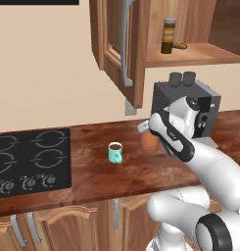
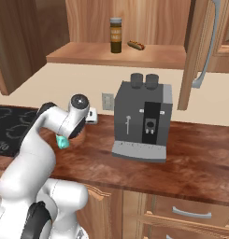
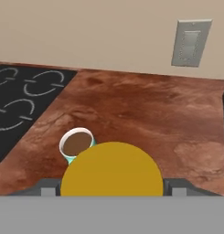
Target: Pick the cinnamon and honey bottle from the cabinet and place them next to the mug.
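Honey bottle (image 3: 111, 168) pinched in the pincer (image 3: 111, 189) beside mug (image 3: 77, 145) of brown liquid; cinnamon (image 1: 168, 36) in cabinet (image 1: 190, 55).

A grey coffee machine (image 2: 142, 122) stands on the wooden counter (image 1: 92, 171) beside a black stovetop (image 1: 31, 162), to the right of a wall outlet (image 3: 191, 42).

Setting: domestic kitchen, rendered. Evidence: black four-burner hob (image 1: 31, 162) with front knobs, set into a reddish-brown wooden table (image 1: 92, 171); grey coffee machine (image 2: 143, 121) standing on it; teal mug (image 1: 115, 152) of dark liquid; brown wall cabinet (image 1: 122, 49), door open, long curved grey handle, shelf holding a tall dark bottle (image 2: 116, 35); low cupboards (image 1: 67, 228) with short handles beneath; wall socket plate (image 3: 191, 42) on beige wall.
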Available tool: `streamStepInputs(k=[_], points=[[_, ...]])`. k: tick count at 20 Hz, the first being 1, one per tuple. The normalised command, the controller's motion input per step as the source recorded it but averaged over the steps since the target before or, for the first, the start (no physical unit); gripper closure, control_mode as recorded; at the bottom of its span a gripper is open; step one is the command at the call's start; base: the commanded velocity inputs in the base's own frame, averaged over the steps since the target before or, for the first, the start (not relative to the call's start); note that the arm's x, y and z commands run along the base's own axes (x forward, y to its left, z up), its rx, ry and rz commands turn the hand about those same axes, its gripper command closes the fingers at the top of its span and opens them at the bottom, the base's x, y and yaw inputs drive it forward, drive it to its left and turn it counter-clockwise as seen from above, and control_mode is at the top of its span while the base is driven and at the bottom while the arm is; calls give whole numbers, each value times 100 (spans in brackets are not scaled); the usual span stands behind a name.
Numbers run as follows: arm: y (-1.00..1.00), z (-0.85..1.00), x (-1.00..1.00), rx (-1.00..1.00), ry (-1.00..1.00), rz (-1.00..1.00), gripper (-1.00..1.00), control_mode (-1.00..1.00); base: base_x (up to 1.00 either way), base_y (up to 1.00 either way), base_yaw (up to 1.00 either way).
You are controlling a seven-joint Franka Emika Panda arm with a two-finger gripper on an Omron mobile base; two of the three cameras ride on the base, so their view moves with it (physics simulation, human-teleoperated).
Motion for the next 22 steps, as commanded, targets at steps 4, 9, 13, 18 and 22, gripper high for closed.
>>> streamStepInputs(k=[4,9,13,18,22], points=[[0,-14,29,0,0,5,100,-100,0,0,0],[0,-11,23,0,0,4,100,-100,0,0,0],[4,-17,9,0,0,4,100,-100,0,0,0],[3,-20,0,0,1,10,100,-100,0,0,0],[0,-15,0,1,0,14,100,-100,0,0,0]])
